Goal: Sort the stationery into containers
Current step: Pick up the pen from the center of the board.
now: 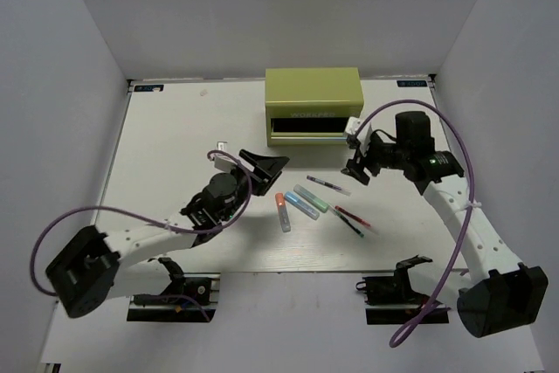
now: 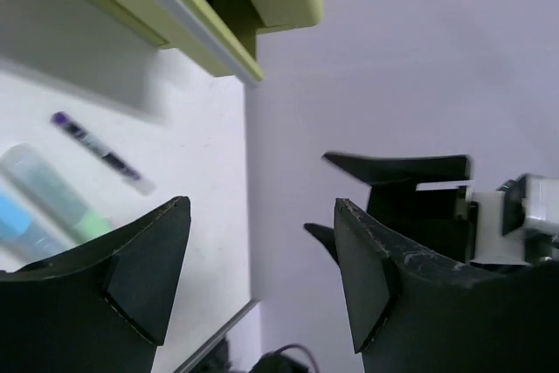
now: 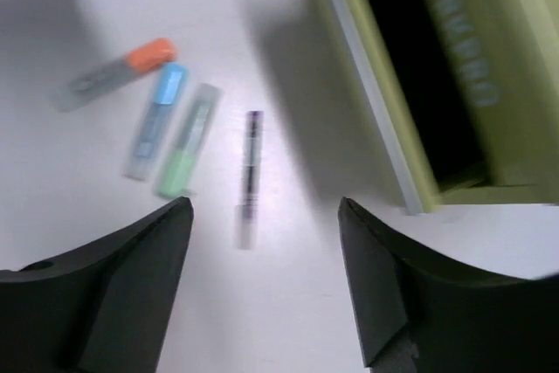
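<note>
While the left end effector and right end effector hang released and empty, picking comes next: straddle the pen at six o'clock of the chest.

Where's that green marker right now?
In the overhead view the green marker lies on the table near its middle, in front of the olive tool chest, between the blue marker and the clear pen.

Light: bright, even, diffuse.
Shadows: soft, beside the chest.
Blur: right wrist view smeared; top view sharp.
</note>
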Available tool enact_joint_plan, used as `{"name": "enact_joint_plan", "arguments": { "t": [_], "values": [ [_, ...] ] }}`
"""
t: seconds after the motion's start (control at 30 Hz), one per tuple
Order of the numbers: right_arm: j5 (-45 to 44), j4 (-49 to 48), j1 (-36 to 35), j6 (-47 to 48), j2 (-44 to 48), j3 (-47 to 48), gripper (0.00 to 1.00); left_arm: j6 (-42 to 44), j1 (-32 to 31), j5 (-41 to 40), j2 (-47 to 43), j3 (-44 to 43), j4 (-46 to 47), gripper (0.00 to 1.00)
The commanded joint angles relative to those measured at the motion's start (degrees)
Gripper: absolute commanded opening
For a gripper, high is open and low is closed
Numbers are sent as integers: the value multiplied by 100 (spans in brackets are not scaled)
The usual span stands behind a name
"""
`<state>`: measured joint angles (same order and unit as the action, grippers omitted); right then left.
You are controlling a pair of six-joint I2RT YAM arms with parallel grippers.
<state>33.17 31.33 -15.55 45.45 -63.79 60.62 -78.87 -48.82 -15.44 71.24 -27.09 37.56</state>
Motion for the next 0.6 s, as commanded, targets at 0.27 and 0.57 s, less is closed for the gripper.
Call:
{"name": "enact_joint_plan", "arguments": {
  "t": [0.27, 0.57],
  "values": [
    [245, -373, -860, -968, -54, -1237, 31, 1313, 92, -47, -2088, -621, -5238, 25],
    [-794, -1023, -1520, -1591, -1196, -1193, 52, 1401, 92, 225, -2141, -736, -5944, 72]
  ]
}}
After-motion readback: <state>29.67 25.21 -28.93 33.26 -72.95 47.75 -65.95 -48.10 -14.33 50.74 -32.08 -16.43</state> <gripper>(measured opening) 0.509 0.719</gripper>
